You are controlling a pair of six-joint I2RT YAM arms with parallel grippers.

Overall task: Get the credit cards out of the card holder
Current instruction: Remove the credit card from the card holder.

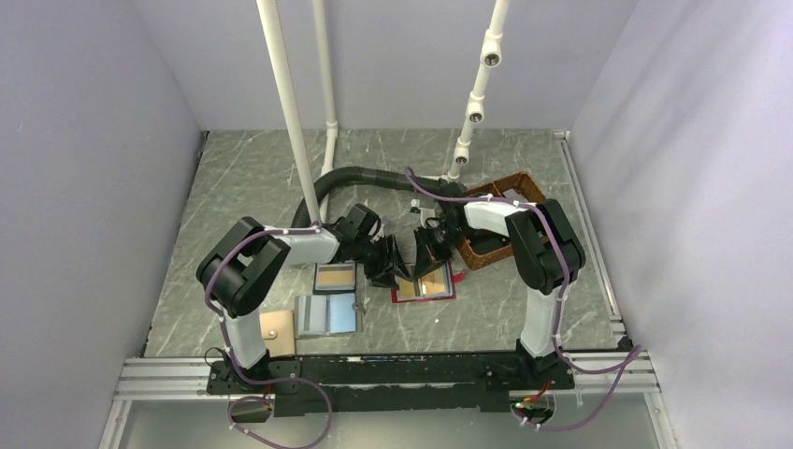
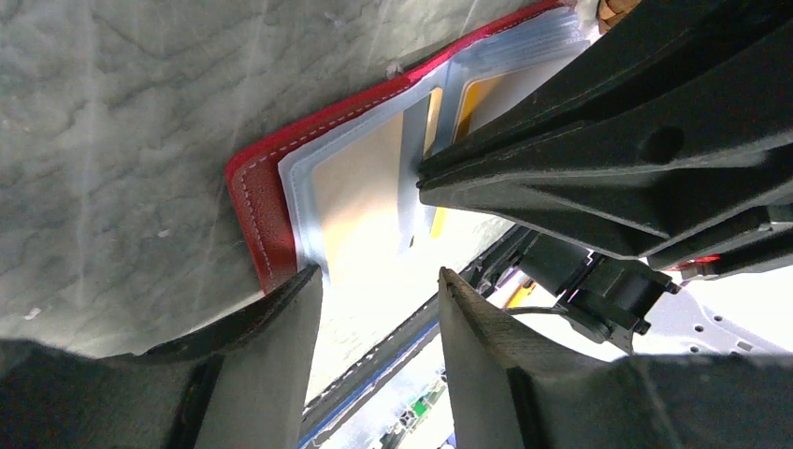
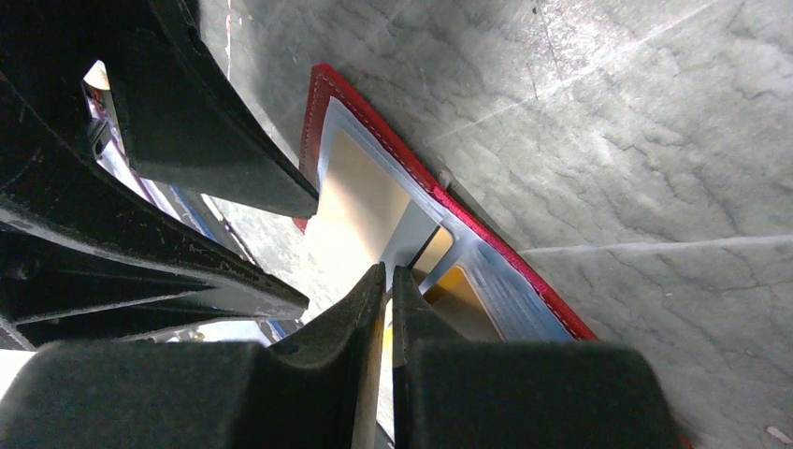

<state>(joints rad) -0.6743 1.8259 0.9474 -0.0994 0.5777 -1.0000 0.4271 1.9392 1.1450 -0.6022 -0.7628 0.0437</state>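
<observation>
Evidently little of the task is done. The small red bifold card holder [image 1: 435, 286], with light blue inner panels, is laid open on the grey marbled table [image 1: 243, 187]. It lies about midway between the table's left and right edges, nearer the front edge than the back, and just in front of a brown woven basket [image 1: 512, 181]. A tan flat card [image 2: 360, 201] is seen seated in one clear pocket and a yellow-orange card [image 2: 482, 94] in the pocket beside it; neither is drawn out. The left gripper [image 2: 379, 274] is held open, its fingers set either side of the holder's end where the tan card sits. The right gripper [image 3: 389, 273] is closed, its tips pressed to the holder's middle strip. Whether anything thin is pinched there cannot be told. Both cards are judged left to be pulled free and set down on the table.
</observation>
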